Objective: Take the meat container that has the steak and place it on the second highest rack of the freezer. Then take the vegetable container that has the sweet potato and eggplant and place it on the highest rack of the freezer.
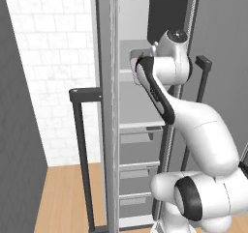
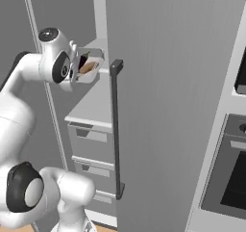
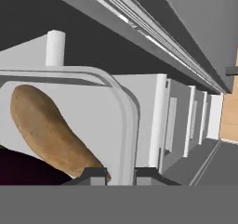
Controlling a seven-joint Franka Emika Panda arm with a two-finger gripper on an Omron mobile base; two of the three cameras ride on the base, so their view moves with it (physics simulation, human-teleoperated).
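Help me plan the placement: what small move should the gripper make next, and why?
Probably ease the vegetable container further in over the highest rack, then lower it. The gripper is shut on its rim, with the sweet potato inside, at the freezer opening.

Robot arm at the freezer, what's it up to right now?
The pincer is shut on the rim of the vegetable container, which holds the sweet potato and the dark eggplant. The arm holds it up inside the open freezer, level with the highest rack and above the drawers.
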